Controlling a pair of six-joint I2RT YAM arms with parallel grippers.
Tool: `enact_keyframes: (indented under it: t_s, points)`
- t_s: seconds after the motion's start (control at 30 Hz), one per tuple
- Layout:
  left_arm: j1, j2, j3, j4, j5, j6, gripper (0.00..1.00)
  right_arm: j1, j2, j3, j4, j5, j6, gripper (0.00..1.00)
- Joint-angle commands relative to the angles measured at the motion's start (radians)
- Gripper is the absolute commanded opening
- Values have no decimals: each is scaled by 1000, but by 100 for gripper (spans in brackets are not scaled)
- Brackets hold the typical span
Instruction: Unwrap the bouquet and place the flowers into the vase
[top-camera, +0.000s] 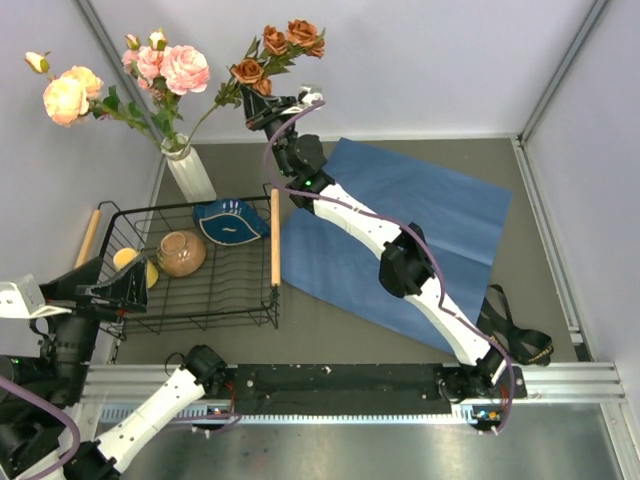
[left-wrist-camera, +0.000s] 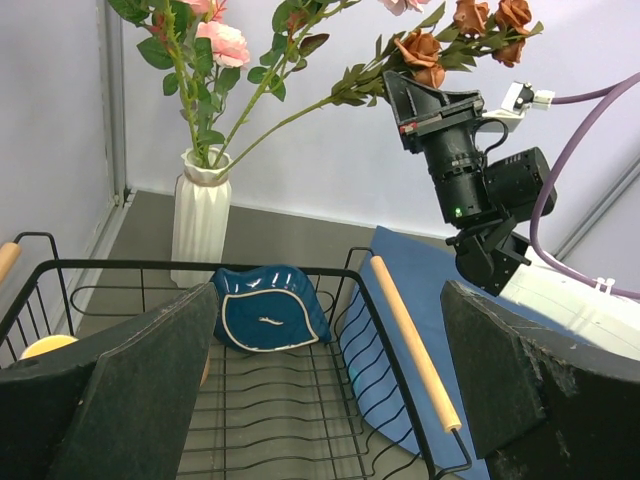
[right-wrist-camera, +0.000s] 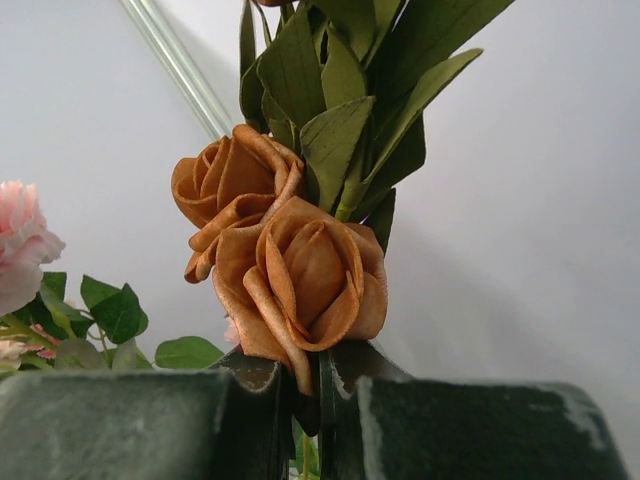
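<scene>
White ribbed vase (top-camera: 190, 172), pink, peach and rust-orange flowers (top-camera: 170, 68), blue paper (top-camera: 440, 210).

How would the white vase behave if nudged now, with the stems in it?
The vase looks tall and slim, and the flowers lean far out sideways, so it is probably top-heavy and apt to tip. Its ribbed surface may be slippery. The right gripper, shut on the rust-orange stem, could drag it over if it pulls sideways.

The rust-orange flowers (right-wrist-camera: 295, 270) have their stem hidden, seemingly pinched, inside the right gripper (right-wrist-camera: 310, 400).
</scene>
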Motion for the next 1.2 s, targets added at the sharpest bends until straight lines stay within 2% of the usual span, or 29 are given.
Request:
enact_keyframes:
  t_s: [0.0, 0.2, 0.9, 1.0, 1.1, 1.17]
  points:
    - [2, -10, -7, 3, -8, -3, 99, 33, 33, 73, 51, -40, -95, 0]
    - [2, 7, -11, 9, -4, 5, 99, 31, 11, 73, 48, 0, -95, 0]
    - [0, 4, -44, 21, -22, 17, 99, 25, -73, 41, 83, -18, -117, 0]
    - [-1, 34, -31, 26, -2, 9, 99, 19, -137, -26, 78, -60, -132, 0]
    - [-6, 107, -16, 21, 55, -3, 99, 1, -286, -270, 87, -158, -115, 0]
    - [-8, 179, -24, 20, 111, -17, 99, -16, -387, -371, 139, -193, -102, 0]
